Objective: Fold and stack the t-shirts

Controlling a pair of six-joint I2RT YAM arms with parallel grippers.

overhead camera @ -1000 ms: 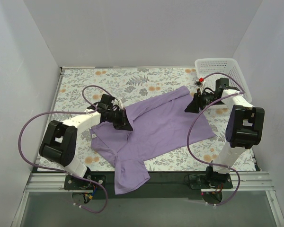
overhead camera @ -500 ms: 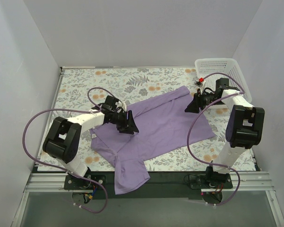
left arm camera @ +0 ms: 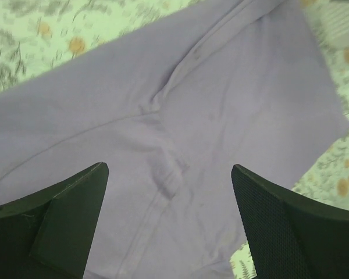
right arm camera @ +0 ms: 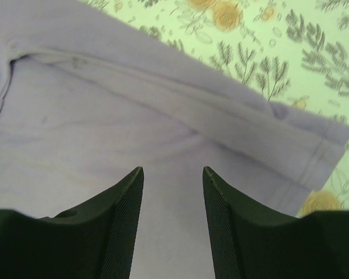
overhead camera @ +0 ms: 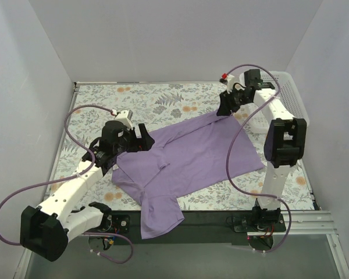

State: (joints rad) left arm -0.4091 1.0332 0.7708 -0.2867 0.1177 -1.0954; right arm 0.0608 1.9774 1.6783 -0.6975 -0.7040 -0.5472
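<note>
Across the middle of the top view, the lavender t-shirt lies spread on the floral table. It's a bit rumpled, and one end drapes over the near edge at the bottom of the frame. The left gripper sits over the shirt's left edge. On its wrist cam the jaws are wide apart with nothing in them, just creased purple fabric underneath. The right gripper hangs over the shirt's upper right corner, jaws parted but narrower, also empty, with the hem showing below. A white basket sits in the upper right corner, just behind that arm.
</note>
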